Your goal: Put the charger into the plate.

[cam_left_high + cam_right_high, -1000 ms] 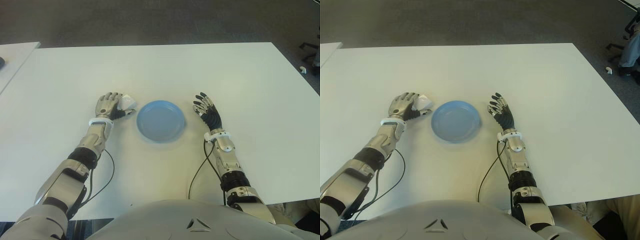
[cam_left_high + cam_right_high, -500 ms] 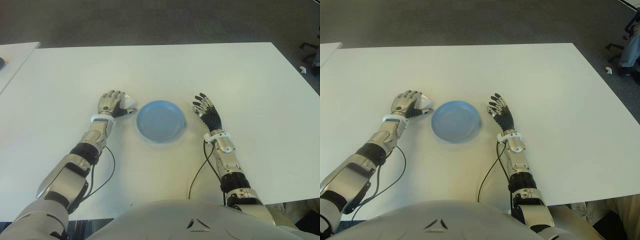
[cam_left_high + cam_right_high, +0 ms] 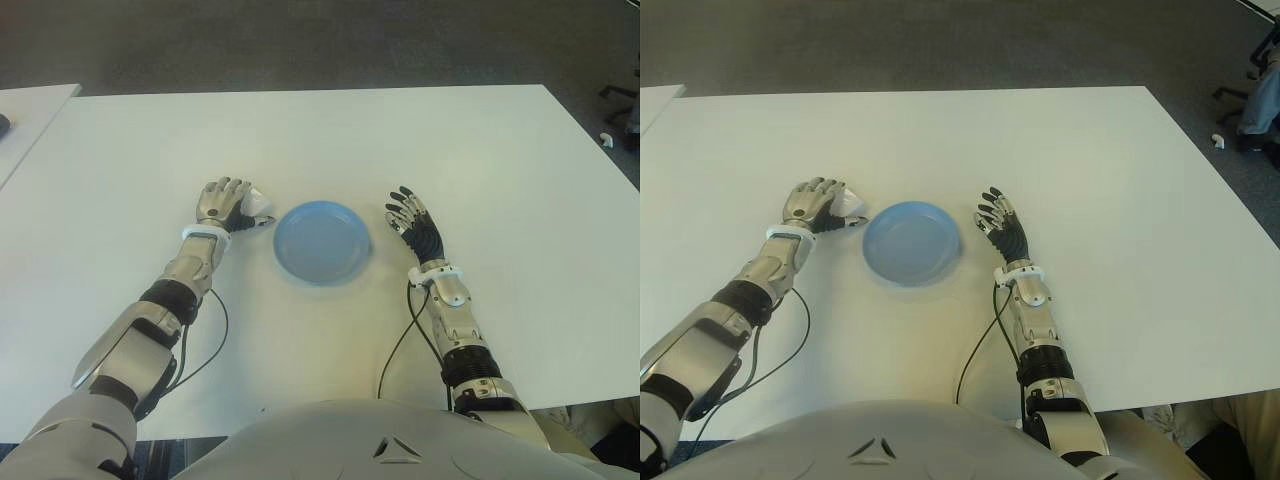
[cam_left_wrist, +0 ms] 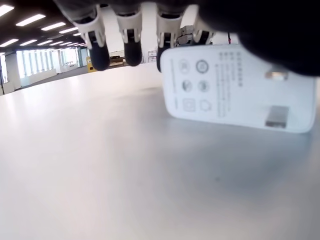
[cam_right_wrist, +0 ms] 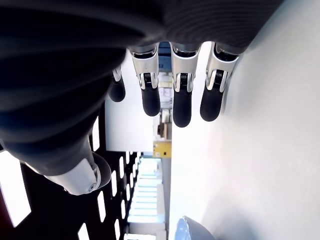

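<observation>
The white table (image 3: 420, 140) fills most of the eye views, with the blue plate (image 3: 322, 241) just below the frame's centre. Left of the plate, the left hand (image 3: 222, 203) is nearly open around the white charger (image 3: 256, 205), which shows at the hand's right edge, between hand and plate and just short of the plate's rim. In the left wrist view the charger (image 4: 235, 87) sits in the upper right of the frame, its printed face and 2 metal prongs toward the camera, the fingers (image 4: 131, 35) extended on its far side and the thumb dark across its top right. It seems to hang just above the table there, a soft shadow beneath it, though contact cannot be told for sure.

Right of the plate, near its rim, the right hand (image 3: 412, 221) shows with fingers spread and holding nothing; its wrist view shows 4 fingers (image 5: 181, 90) extended and the thumb apart.
</observation>
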`<state>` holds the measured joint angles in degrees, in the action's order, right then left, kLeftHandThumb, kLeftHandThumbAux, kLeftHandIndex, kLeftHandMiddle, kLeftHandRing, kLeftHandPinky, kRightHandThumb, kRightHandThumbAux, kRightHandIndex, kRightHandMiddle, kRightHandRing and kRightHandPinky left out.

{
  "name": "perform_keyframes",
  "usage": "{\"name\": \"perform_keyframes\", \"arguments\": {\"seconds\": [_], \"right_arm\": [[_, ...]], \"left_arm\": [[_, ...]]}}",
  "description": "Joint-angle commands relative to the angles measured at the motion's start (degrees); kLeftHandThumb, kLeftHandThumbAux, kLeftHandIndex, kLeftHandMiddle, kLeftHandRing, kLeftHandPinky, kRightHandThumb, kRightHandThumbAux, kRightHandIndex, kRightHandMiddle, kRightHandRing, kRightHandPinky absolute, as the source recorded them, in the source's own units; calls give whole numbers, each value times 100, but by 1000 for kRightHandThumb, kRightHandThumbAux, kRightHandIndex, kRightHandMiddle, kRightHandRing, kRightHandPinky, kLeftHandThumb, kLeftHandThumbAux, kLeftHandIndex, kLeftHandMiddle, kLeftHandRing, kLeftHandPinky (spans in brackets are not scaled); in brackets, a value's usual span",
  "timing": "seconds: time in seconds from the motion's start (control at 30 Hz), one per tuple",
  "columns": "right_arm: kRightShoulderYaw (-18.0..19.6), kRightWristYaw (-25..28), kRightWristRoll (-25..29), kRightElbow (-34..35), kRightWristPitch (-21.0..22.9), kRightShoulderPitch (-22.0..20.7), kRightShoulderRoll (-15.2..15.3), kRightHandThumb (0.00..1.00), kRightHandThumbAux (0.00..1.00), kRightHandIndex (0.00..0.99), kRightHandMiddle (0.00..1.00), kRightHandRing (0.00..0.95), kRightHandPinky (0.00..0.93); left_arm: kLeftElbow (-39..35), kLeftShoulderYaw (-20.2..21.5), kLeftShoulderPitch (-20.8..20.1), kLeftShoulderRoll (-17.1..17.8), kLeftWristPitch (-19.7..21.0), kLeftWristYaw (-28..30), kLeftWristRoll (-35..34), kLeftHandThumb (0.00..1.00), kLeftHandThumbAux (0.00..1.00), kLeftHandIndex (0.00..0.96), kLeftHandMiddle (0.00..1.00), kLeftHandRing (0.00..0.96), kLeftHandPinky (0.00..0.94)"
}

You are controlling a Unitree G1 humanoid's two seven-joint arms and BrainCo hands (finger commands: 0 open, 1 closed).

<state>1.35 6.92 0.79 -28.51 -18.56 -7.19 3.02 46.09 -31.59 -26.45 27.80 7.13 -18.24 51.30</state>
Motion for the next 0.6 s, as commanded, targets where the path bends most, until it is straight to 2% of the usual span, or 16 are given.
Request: {"name": "perform_keyframes", "arguments": {"seconds": [0.03, 0.6], "right_arm": [[3, 29, 53, -85, 234, 155, -21, 40, 677, 24, 152, 187, 216], [7, 81, 94, -67, 217, 132, -6, 44, 681, 23, 157, 188, 220]], "left_arm": [[78, -140, 16, 24, 49, 103, 131, 210, 187, 78, 116, 91, 135], [39, -315, 1, 109, 201, 251, 277, 185, 178, 81, 116, 82, 128]]}}
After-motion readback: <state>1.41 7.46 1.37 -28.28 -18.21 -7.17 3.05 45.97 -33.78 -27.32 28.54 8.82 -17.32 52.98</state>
